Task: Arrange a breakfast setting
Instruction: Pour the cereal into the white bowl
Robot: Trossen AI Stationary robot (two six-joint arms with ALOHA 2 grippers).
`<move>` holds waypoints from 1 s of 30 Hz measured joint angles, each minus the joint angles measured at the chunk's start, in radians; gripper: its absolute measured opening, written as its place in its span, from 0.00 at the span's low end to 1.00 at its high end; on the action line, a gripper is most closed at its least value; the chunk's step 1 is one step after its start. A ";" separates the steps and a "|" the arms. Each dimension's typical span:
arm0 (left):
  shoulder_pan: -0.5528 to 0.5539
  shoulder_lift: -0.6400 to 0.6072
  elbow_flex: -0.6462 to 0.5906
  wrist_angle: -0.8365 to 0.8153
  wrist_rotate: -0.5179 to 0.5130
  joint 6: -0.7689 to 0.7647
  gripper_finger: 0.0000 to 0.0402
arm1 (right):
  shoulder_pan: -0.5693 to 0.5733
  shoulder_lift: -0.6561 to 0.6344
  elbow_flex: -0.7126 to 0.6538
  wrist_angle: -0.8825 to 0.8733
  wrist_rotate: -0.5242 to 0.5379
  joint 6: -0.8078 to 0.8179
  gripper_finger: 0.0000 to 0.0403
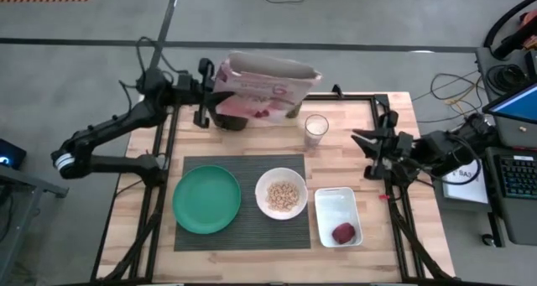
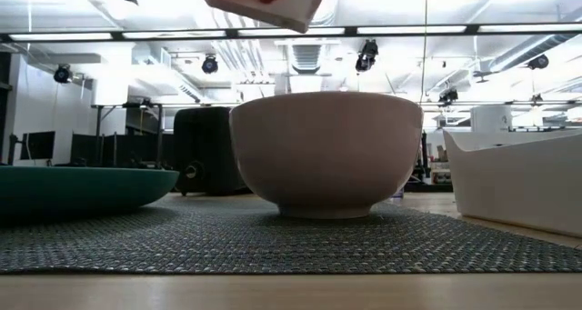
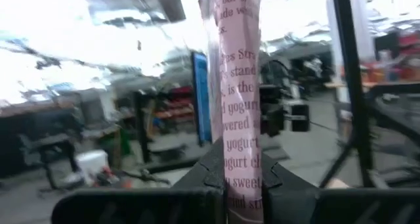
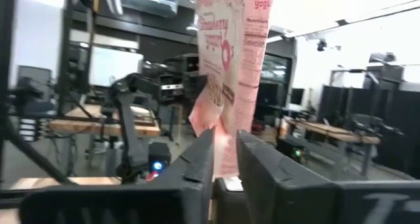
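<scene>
Left gripper (image 1: 204,93) fingers closed on cereal box (image 1: 264,86), held above the toaster (image 1: 231,118). Right gripper (image 1: 362,143) beside the glass (image 1: 315,129); fingers slightly open.

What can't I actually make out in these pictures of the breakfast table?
- Black toaster: high view, mostly covered by the pink cardboard cereal box held in the left gripper.
- Dark red item in the white rectangular dish: high view, too small to identify; low view, dish wall hides it.
- Glass of milk: low view, not visible, probably behind the round white bowl.
</scene>
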 joint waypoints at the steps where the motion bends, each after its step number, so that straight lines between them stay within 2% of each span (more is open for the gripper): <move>1: 0.001 -0.011 -0.025 0.036 -0.006 -0.008 0.00 | 0.000 0.024 0.021 0.000 0.012 -0.001 0.18; 8: 0.000 -0.047 -0.208 0.361 -0.052 -0.114 0.00 | -0.015 0.186 0.172 -0.005 0.035 0.003 0.45; 14: -0.009 0.001 -0.273 0.520 -0.057 -0.205 0.00 | -0.093 0.333 0.302 -0.021 0.027 -0.025 0.63; 20: -0.038 0.083 -0.283 0.626 -0.047 -0.242 0.00 | -0.206 0.446 0.453 -0.036 -0.109 -0.014 0.69; 24: -0.050 0.124 -0.267 0.675 0.006 -0.263 0.00 | -0.264 0.489 0.554 -0.112 -0.135 -0.001 0.70; 30: -0.064 0.183 -0.240 0.704 0.028 -0.276 0.00 | -0.332 0.551 0.670 -0.213 -0.274 0.050 0.70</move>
